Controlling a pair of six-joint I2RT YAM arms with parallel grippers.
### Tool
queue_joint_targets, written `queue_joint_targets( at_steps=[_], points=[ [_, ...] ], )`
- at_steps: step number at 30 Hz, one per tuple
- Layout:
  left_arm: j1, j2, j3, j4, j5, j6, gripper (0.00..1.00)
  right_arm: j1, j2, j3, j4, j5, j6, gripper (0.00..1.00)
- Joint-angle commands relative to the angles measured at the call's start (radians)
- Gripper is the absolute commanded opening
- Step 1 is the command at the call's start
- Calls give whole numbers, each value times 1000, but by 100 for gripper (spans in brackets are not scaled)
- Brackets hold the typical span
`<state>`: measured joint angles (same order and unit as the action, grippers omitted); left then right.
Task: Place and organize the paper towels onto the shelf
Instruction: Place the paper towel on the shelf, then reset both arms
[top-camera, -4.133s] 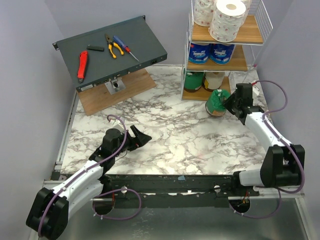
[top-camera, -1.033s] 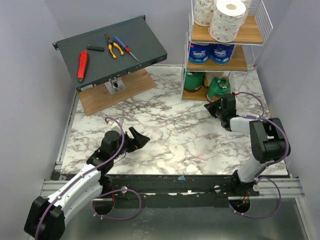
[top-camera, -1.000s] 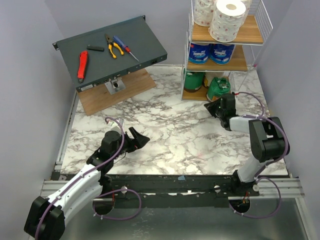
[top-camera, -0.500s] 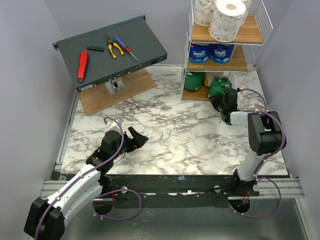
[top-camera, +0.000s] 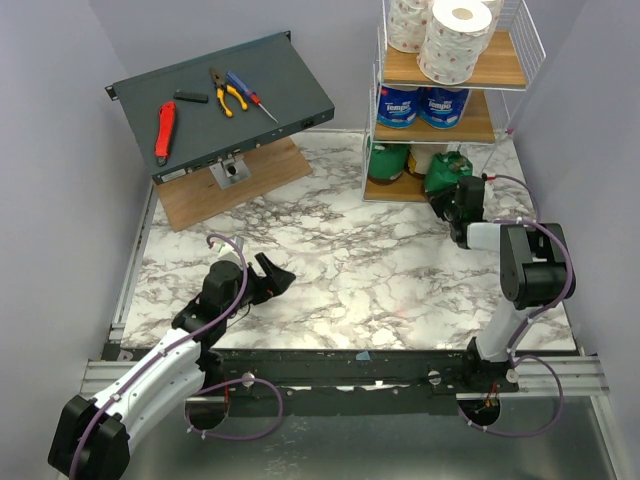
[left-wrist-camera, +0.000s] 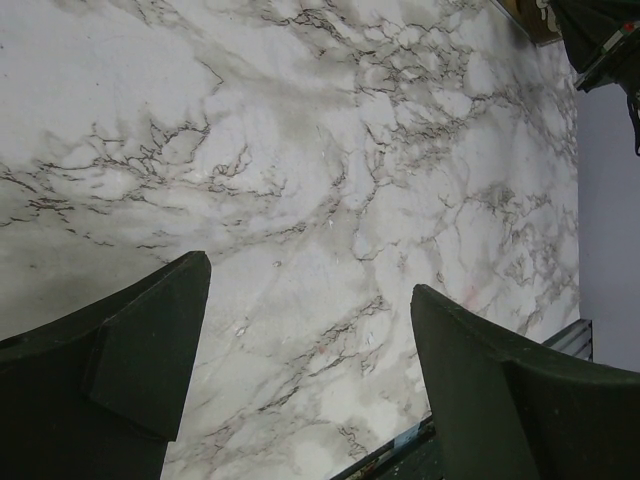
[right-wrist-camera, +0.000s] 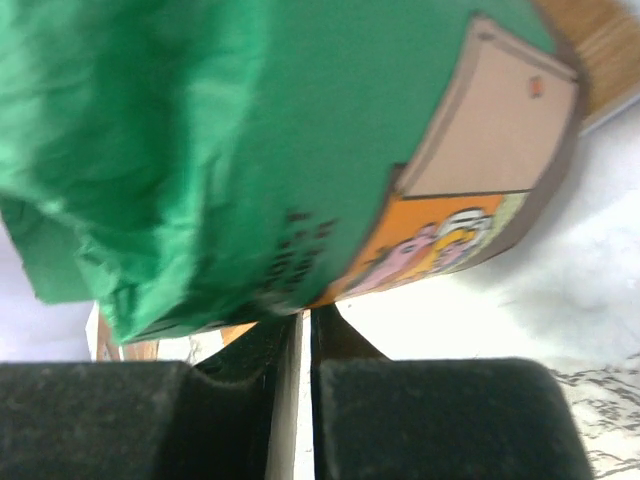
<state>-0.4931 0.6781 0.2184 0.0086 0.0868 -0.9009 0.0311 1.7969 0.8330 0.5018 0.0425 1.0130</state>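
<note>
1. Fingers first: the right fingers (top-camera: 448, 192) are clenched shut, their tips against the crumpled wrapper of the green roll (top-camera: 445, 172). No wrapper is pinched between them.
2. The green roll lies tilted at the right end of the shelf's (top-camera: 503, 62) bottom tier, its brown end turned toward the wooden board in the right wrist view (right-wrist-camera: 250, 130).
3. Just to its left on that tier stand a cream roll (top-camera: 428, 158) and a second green one (top-camera: 385, 160), crowding the space.
4. Blue-and-white rolls (top-camera: 422, 105) fill the middle tier and white speckled rolls (top-camera: 455, 40) the top.
5. The left fingers (top-camera: 278, 277) hover released and empty over the marble bench (top-camera: 340, 250), well apart from the shelf.
6. At the far left, a dark slanted panel (top-camera: 225, 100) carries pliers (top-camera: 224, 92) and a red-handled tool (top-camera: 164, 130).
</note>
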Motion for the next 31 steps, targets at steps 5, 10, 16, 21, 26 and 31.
queue_joint_targets(
  at_steps=[5, 10, 16, 21, 26, 31],
  points=[
    [-5, -15, 36, -38, -33, 10, 85, 16, -120, -80, 48, -236, -75, 21],
    [-5, -32, 48, -81, -59, 26, 88, 114, -249, -146, -60, -224, -161, 44],
    [-5, -48, 61, -168, -127, 23, 98, 333, -436, -197, -236, -63, -325, 61],
    [-5, -83, 59, -234, -196, -17, 99, 386, -572, -303, -313, 16, -337, 64],
    [-7, -122, 37, -254, -234, -42, 98, 386, -693, -400, -340, 20, -323, 64],
    [-6, -95, 60, -318, -283, -86, 99, 386, -749, -452, -341, 17, -273, 63]
  ],
)
